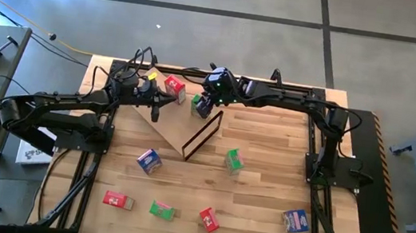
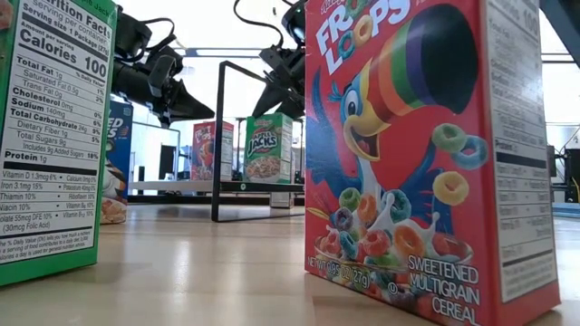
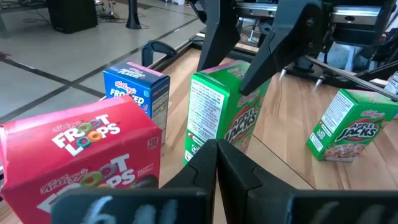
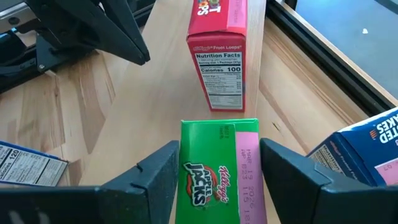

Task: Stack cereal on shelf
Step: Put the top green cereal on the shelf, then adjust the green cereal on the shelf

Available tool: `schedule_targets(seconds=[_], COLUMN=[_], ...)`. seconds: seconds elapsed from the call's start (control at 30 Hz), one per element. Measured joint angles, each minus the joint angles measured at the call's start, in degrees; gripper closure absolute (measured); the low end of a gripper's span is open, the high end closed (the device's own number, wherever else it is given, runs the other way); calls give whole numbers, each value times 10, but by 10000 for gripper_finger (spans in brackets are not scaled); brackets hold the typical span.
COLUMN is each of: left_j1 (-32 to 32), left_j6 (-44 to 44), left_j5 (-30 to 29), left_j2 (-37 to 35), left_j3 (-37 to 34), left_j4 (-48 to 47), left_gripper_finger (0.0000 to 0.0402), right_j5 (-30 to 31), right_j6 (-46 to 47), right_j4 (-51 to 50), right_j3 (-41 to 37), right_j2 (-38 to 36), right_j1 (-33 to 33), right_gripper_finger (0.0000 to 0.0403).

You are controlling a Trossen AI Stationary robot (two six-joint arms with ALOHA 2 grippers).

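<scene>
striped wood counter (image 1: 259, 220), shelf (image 1: 163, 119) at back. right end effector (image 4: 217, 177) fingers apart, straddling upright green cereal box (image 4: 217, 168) on shelf, directly below it, long axis vertical. left end effector (image 1: 154, 108) shut, beside it, empty.

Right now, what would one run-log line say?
right gripper: open astride green Apple Jacks box on shelf | left gripper: shut, beside
</scene>
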Motion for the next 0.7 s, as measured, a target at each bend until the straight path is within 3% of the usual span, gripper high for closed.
schedule_targets(seconds=[0.47,0.7], left_j1=[0,0], left_j6=[4,4], left_j5=[0,0], left_j2=[0,0], left_j3=[0,0], left_j4=[-8,-11], left_gripper_finger=[397,397], right_j5=[4,14], right_j6=[-45,-92], right_j4=[6,-132], right_j3=[3,89], right_j2=[-15,-21], right_j1=[2,5], right_gripper_finger=[177,219])
